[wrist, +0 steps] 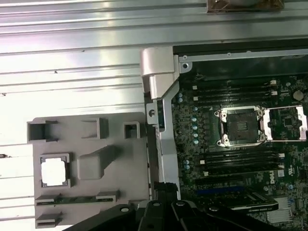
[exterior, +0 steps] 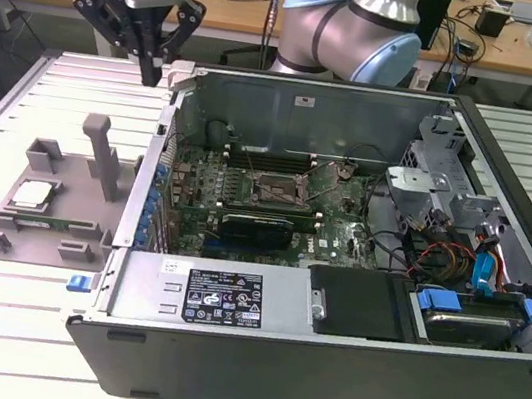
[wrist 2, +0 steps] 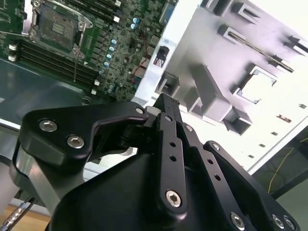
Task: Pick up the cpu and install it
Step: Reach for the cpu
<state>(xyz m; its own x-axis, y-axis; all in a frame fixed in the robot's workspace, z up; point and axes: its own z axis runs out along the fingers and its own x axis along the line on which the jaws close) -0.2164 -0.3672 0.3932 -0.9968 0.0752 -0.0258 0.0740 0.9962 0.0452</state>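
1. One black gripper (exterior: 151,72) hangs over the slatted table (exterior: 20,90), just outside a corner of the open computer case (exterior: 321,360); its jaws are pressed together at the tips and have hold of nothing.
2. The cpu (exterior: 32,194) lies flat, silver top up, in a square recess of the grey tray (exterior: 54,166) on the table; in the exterior view it sits at about 7 o'clock from the jaws, lower and well apart from them; the first wrist view shows the cpu (wrist: 54,171) seated squarely in that recess.
3. The tray's upright post (exterior: 102,145) stands between 1 and 2 o'clock from the cpu, close to the line between chip and jaws; a memory stick (exterior: 50,223) lies in a slot just beside the cpu at about 5 o'clock.
4. The bare socket (exterior: 273,189) on the motherboard (exterior: 342,232) is at about 3 o'clock from the cpu and 4 o'clock from the jaws; its load plate (wrist: 285,122) is folded open beside it.
5. The case wall (exterior: 157,172) stands upright between tray and motherboard; a graphics card (exterior: 257,226) lies just beside the socket at 6 o'clock.
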